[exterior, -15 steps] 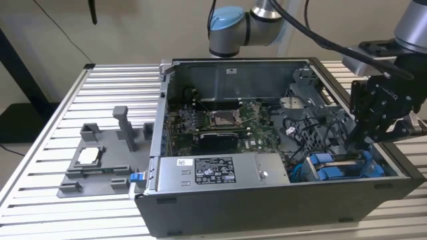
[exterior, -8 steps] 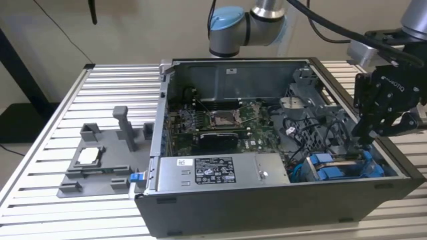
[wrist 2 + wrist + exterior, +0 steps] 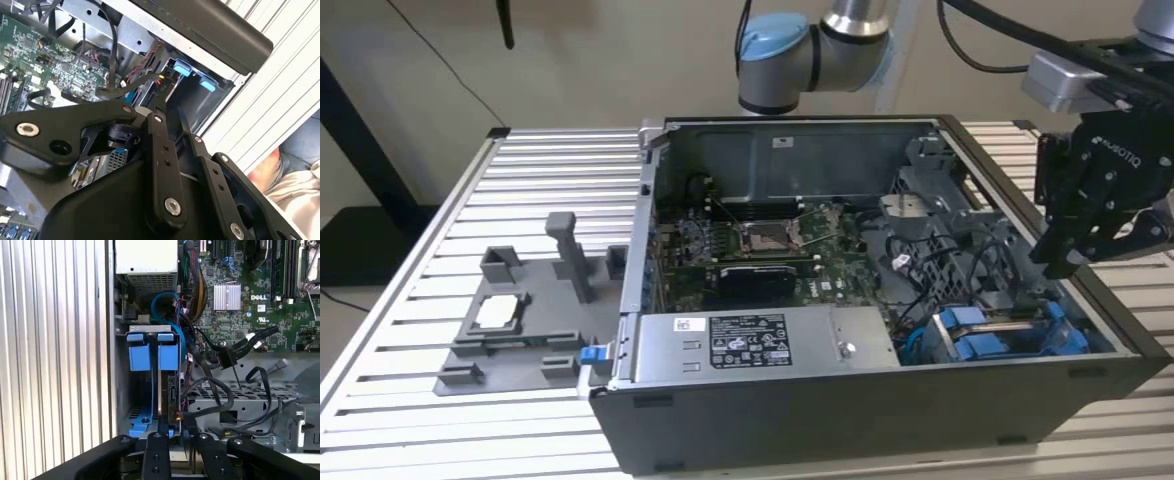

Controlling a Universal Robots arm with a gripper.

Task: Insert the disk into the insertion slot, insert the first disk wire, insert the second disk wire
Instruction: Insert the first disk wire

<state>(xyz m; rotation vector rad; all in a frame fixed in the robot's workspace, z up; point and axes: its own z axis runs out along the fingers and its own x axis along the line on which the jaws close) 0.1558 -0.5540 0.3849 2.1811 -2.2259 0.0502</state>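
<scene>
Sitting in its slot (image 3: 150, 329), the disk (image 3: 167, 355) looks inserted; the gripper (image 3: 176, 436), narrow, holds nothing, wiring not yet done.

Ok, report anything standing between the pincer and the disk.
Nothing solid visibly blocks it. The pincer hangs over the case's open corner where the blue-framed disk sits in its bay. Loose black cables crowd the bay's motherboard side, close to the path; whether one crosses it I cannot tell.
</scene>
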